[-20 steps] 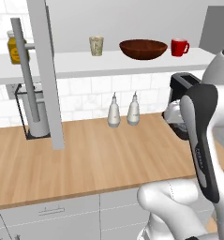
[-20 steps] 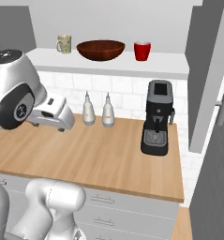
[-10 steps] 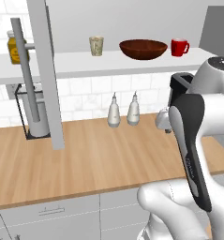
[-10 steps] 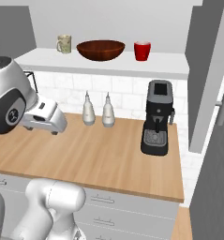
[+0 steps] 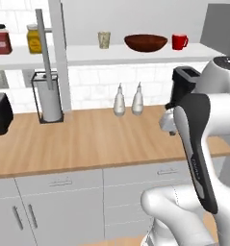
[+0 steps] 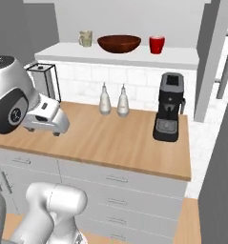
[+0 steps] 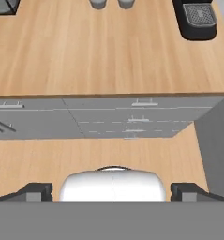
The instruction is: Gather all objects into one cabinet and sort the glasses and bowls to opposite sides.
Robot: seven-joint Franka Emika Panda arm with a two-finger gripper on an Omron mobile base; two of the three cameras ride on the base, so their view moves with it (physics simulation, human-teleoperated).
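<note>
Nearest, the white arm's gripper (image 7: 112, 192) hangs in front of the wooden counter (image 5: 87, 139), jaws spread wide apart and holding nothing. Two white bottles (image 6: 113, 100) stand side by side near the counter's back edge, with a black coffee machine (image 6: 169, 113) toward its right end. Farthest, on the cabinet's white shelf board (image 6: 120, 56), a beige speckled cup (image 6: 85, 38) stands at the left, a brown bowl (image 6: 119, 43) in the middle and a red mug (image 6: 156, 44) toward the right, each apart from the next.
</note>
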